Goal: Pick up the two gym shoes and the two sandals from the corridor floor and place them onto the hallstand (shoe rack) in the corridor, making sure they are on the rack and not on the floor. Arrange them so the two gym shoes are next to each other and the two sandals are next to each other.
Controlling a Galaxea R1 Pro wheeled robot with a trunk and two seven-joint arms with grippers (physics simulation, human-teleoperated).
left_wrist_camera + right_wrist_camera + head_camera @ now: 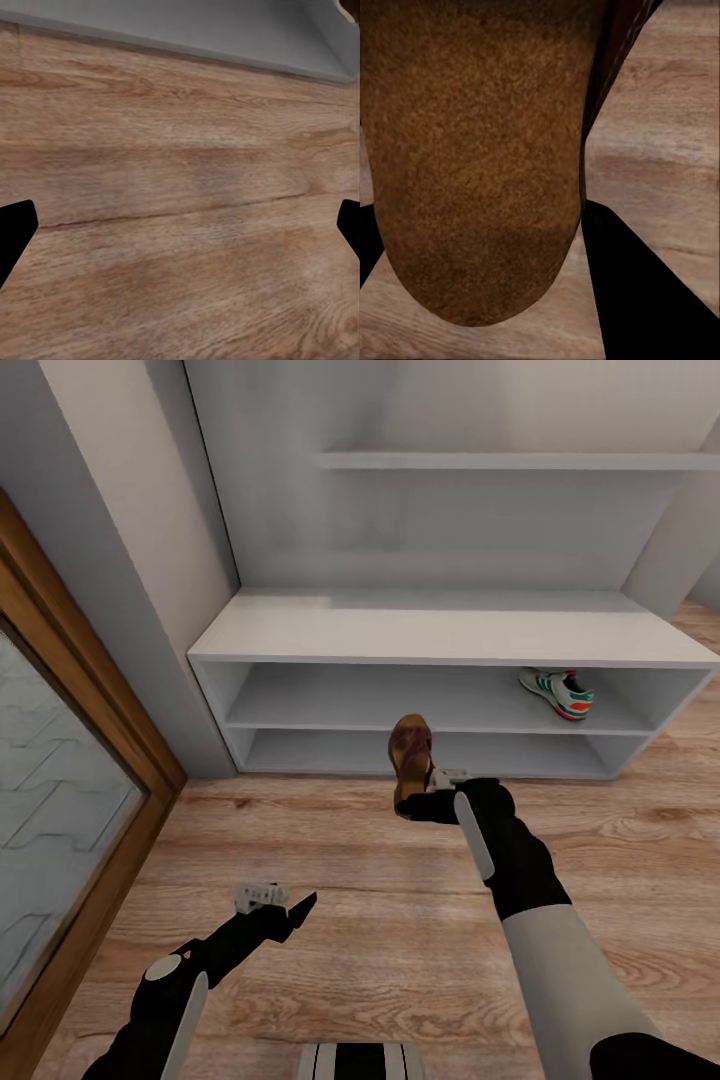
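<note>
My right gripper (412,800) is shut on the heel end of a brown sandal (410,754), holding it above the corridor floor (380,880) in front of the hallstand's (440,635) lower shelf. Its tan footbed (480,150) sits between the black fingers (637,292) in the right wrist view. One gym shoe (557,693), white with green stripes and a red-orange heel, lies on the hallstand's middle shelf at the right. My left gripper (290,910) hangs open low over bare floor at the lower left, its fingertips (15,232) wide apart over planks (180,195).
A wood-framed glass door (60,800) lines the left side, beside a grey wall (130,540). A wall shelf (520,461) runs above the hallstand. My own base (360,1060) shows at the bottom edge.
</note>
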